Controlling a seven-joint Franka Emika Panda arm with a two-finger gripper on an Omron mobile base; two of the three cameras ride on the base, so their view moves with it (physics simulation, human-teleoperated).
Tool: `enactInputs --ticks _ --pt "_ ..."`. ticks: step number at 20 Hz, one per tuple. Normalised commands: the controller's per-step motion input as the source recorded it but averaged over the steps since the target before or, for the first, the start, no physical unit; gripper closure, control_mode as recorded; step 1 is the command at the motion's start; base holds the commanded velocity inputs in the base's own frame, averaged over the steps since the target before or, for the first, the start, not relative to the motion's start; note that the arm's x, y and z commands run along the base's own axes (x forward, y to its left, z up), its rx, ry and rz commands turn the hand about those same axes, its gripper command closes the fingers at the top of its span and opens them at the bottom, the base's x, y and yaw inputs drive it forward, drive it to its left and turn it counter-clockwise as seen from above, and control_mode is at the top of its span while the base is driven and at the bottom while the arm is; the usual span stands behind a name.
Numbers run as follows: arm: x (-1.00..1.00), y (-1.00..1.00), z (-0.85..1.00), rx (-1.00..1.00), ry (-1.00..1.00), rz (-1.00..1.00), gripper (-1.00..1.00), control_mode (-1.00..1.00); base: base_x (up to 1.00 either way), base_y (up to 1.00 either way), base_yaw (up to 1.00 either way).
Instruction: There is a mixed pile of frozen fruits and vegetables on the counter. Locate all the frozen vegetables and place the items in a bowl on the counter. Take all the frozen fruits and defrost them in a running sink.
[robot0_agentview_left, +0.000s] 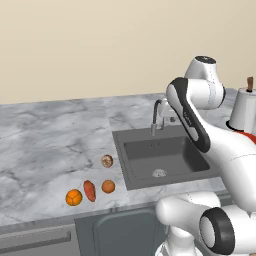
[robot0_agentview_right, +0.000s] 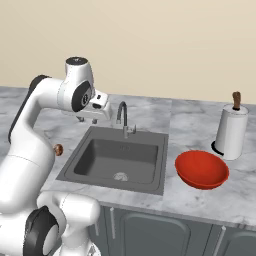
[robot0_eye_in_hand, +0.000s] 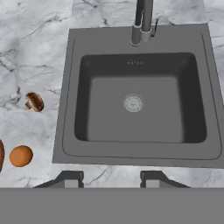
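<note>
round brown-beige mushroom (robot0_agentview_left: 107, 160), segmented orange ball (robot0_agentview_left: 74, 197)

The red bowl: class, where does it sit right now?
In the right base view the red bowl sits on the counter, right of the sink, just in front of the white paper-towel roll.

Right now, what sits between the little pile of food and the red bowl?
The sink, with its faucet, lies between the pile and the bowl; both base views together show it.
</note>
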Motion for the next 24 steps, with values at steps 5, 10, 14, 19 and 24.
enactInputs --ticks 5,10,14,19,24 --pt "0.02 0.00 -0.07 0.00 0.05 0.00 -1.00 -1.00 0.00 0.00 0.00" --pt "0.00 0.00 0.00 0.00 0.00 0.00 -1.00 -1.00 0.00 0.00 0.00" --pt "0.00 0.00 0.00 0.00 0.00 0.00 -1.00 -1.00 0.00 0.00 0.00" --pt "0.00 0.00 0.00 0.00 0.00 0.00 -1.00 -1.00 0.00 0.00 0.00" --pt "0.00 0.00 0.00 0.00 0.00 0.00 -1.00 -1.00 0.00 0.00 0.00"
